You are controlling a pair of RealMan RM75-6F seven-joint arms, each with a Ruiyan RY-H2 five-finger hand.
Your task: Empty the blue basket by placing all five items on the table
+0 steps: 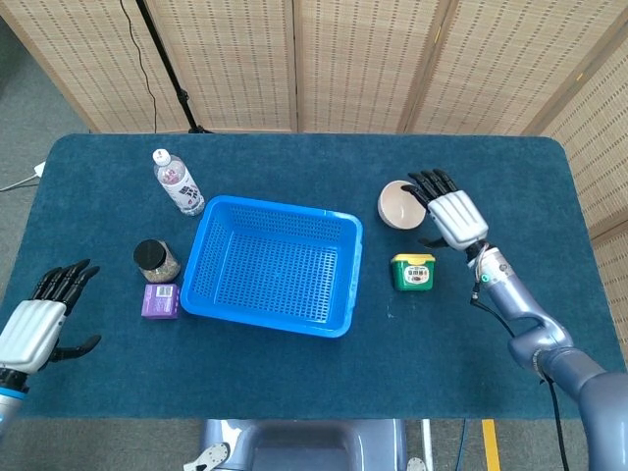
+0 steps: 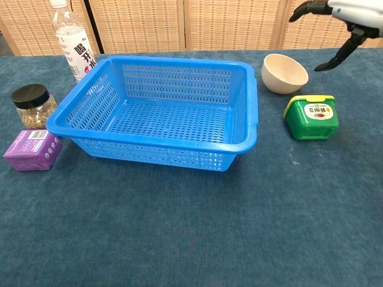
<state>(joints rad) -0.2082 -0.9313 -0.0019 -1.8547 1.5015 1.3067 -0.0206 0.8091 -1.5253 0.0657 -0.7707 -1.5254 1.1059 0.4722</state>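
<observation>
- The blue basket point(image 1: 272, 265) sits near the middle of the dark blue table point(image 1: 294, 383), nothing inside it in either view.
- All five items stand on the cloth around it. To its right, the cream bowl point(image 1: 397, 203) rests upright, just beyond the green container point(image 1: 413, 272) with the yellow-edged lid, which lies nearer the front edge.
- To the basket's left, the water bottle point(image 1: 178, 182) stands at the far corner; the dark-lidded jar point(image 1: 157, 260) sits close beside the basket's left wall, and the purple box point(image 1: 161, 301) lies just in front of the jar.
- The right hand point(image 1: 451, 212) hovers just right of the bowl with its fingers spread, grasping nothing; in the chest view it shows raised above the bowl point(image 2: 285, 73) and clear of its rim.
- The left hand point(image 1: 41, 319) waits at the near left corner of the table, well apart from the purple box, fingers spread and released, with nothing in it.
</observation>
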